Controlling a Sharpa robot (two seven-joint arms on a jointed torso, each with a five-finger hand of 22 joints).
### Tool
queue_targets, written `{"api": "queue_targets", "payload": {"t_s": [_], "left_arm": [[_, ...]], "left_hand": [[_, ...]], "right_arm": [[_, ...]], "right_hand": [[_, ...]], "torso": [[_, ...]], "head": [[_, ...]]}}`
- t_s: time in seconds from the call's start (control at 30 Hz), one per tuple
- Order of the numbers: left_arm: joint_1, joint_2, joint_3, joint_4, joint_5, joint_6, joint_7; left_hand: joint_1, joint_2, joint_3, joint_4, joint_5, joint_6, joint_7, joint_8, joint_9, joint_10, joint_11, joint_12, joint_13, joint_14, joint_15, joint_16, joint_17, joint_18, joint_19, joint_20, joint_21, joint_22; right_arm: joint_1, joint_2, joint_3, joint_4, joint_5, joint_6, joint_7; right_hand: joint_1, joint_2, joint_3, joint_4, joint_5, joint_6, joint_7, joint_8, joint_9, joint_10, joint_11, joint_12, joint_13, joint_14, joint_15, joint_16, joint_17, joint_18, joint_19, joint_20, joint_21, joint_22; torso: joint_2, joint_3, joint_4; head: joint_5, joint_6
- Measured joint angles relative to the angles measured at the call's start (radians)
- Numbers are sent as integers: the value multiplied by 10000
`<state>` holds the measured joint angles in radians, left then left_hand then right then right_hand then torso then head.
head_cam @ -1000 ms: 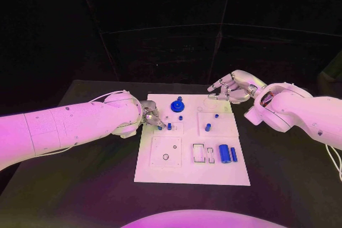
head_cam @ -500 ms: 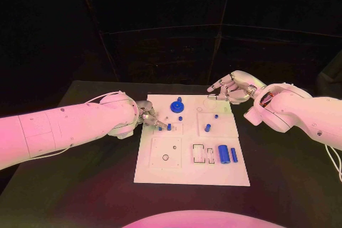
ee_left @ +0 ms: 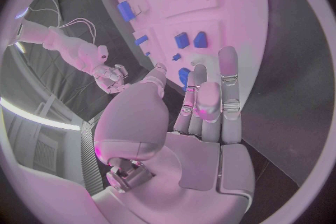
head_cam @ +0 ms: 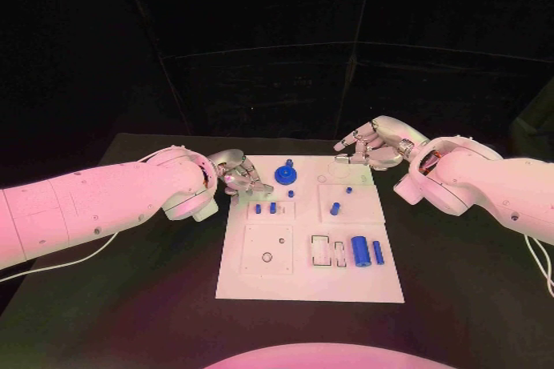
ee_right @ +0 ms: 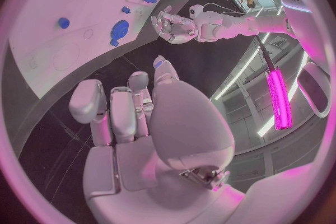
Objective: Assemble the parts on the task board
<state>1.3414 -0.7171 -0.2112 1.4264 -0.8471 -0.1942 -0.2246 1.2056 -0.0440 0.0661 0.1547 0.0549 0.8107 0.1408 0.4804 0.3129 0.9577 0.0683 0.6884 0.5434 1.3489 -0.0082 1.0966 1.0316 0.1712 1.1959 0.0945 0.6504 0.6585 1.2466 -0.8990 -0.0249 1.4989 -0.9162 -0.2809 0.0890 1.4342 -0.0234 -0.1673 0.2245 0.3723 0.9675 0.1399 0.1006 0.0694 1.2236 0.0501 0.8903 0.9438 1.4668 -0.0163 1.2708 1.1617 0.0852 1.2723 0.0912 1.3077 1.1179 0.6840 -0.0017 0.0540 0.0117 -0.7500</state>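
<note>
On the desk (head_cam: 138,305), the task board (head_cam: 310,285) carries blue parts: a gear-like piece (head_cam: 285,174) near the far edge, small pegs (head_cam: 264,208) at its left, a cylinder (head_cam: 359,250) lower right. Left robot hand (head_cam: 238,174) hovers at the board's far-left edge, right robot hand (head_cam: 370,147) past the far-right corner; both hold nothing, fingers loosely curled. Best bet: come down vertically on the pegs, they stand close together with other parts near.
</note>
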Motion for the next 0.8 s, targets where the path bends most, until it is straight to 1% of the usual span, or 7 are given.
{"api": "queue_targets", "payload": {"t_s": [0.07,0.13,0.27,0.43,0.57,0.7,0.8], "left_arm": [[13,81,0,-40,186,-102,546],[25,277,0,-132,193,-141,1065],[31,752,-1,-401,-276,-108,1563],[31,1416,-10,-1107,-1500,25,1771],[21,1770,-11,-1547,-2332,115,1799],[-2,2125,-11,-1963,-3198,233,1799],[-26,2369,-16,-2187,-3757,345,1777]], "left_hand": [[1072,375,543,-535,0,-44,44,-93,-117,-375,58,-332,-296,-334,31,-495,-523,0,-67,58,-236,-172],[1823,408,1177,-952,0,-13,129,-268,-304,-542,126,-708,-678,-522,88,-690,-766,0,-68,59,-387,-289],[2040,-39,1893,-1190,0,58,200,-667,-720,-606,190,-1330,-1414,-606,175,-649,-880,0,-100,97,-495,-394],[1620,-551,2012,-1126,0,193,180,-965,-1039,-703,286,-1774,-1985,-37,223,259,-138,-2,242,184,-353,-381],[1539,-739,1977,-1091,0,312,132,-1163,-1242,-755,263,-1975,-2323,387,204,1009,501,-2,551,170,-104,-245],[1572,-771,1972,-1096,0,550,79,-1418,-1495,-752,261,-2111,-2710,959,157,2085,1541,-15,1330,112,1563,1289],[1590,-790,1988,-1160,0,727,34,-1561,-1649,-662,170,-2178,-2972,1132,118,2626,2083,-247,1748,74,2611,2278]], "right_arm": [[0,0,0,-5,0,0,0],[0,2,0,-12,0,0,0],[0,25,0,-29,0,0,0],[0,69,0,-34,0,1,0],[0,80,0,-34,0,1,0],[0,91,0,-32,0,1,0],[0,108,0,-26,0,1,0]], "right_hand": [[0,0,0,0,0,0,0,0,0,0,0,0,0,0,0,0,0,-1,0,0,0,0],[0,0,0,0,0,0,0,0,0,0,0,0,0,0,0,0,0,0,0,0,0,0],[0,0,0,0,0,0,0,0,0,0,0,0,1,0,0,0,1,0,0,0,0,1],[0,0,0,0,0,0,0,0,0,0,0,0,1,0,0,0,1,0,0,0,0,1],[0,0,0,0,0,0,0,0,0,0,0,0,1,0,0,0,1,0,0,0,0,1],[0,0,0,0,0,0,0,0,0,0,0,0,2,0,0,0,1,0,1,0,0,2],[0,0,0,0,0,0,0,0,0,0,0,0,2,0,0,0,1,0,0,0,0,2]], "torso": [[1,2,0],[5,2,0],[11,2,0],[12,4,-10],[16,5,-21],[18,8,-24],[19,8,-24]], "head": [[-9,10],[-22,32],[-33,53],[-62,78],[-83,91],[-105,95],[-123,95]]}}
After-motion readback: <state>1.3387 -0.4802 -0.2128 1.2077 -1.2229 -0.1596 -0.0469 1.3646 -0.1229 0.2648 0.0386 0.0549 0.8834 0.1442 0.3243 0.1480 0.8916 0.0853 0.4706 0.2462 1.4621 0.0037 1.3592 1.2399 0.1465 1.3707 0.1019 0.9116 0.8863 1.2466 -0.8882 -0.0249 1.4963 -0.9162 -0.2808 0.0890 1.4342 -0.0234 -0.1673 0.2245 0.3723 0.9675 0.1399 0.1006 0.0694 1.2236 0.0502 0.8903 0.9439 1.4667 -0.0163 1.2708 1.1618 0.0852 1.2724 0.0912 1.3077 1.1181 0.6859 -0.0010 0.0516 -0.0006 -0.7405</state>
